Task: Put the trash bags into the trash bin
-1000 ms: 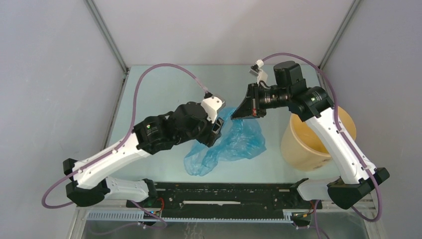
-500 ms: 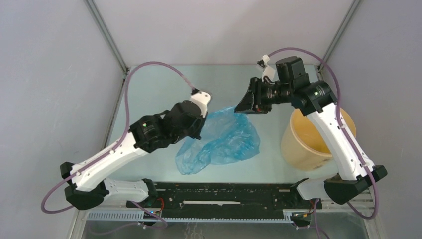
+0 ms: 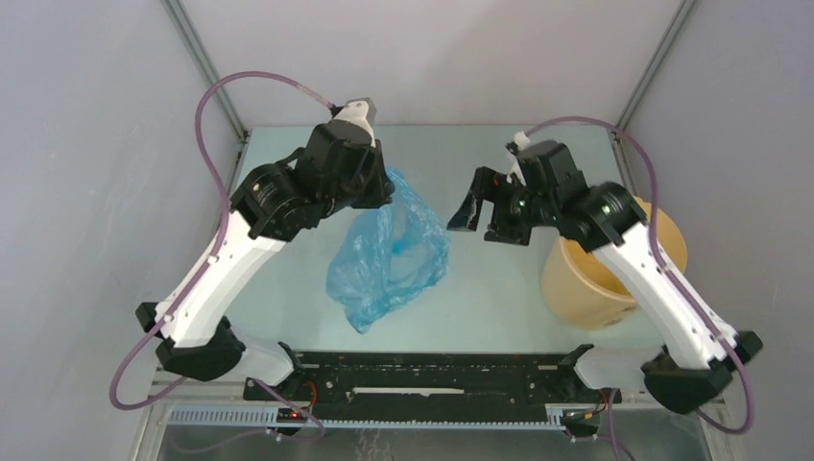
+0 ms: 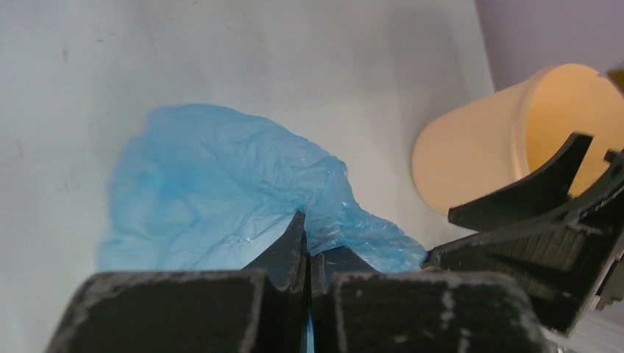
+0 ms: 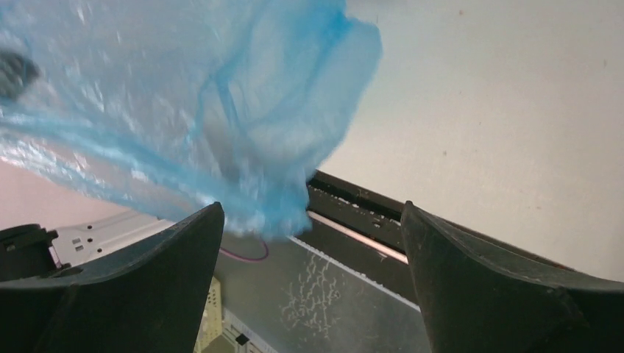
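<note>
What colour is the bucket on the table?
Tan, a yellowish beige. The bucket shows best in the left wrist view.

The trash bag, hanging from the left gripper, is showing translucent light blue with shiny pale crinkles. That gripper's 2 fingers are looking matte black, flecked with grey-white scuffs. Beside the right gripper, also black, the trash bin is showing plain tan yellow-beige. Both arms are wearing white shells with black joints; their cables are running purple.
</note>
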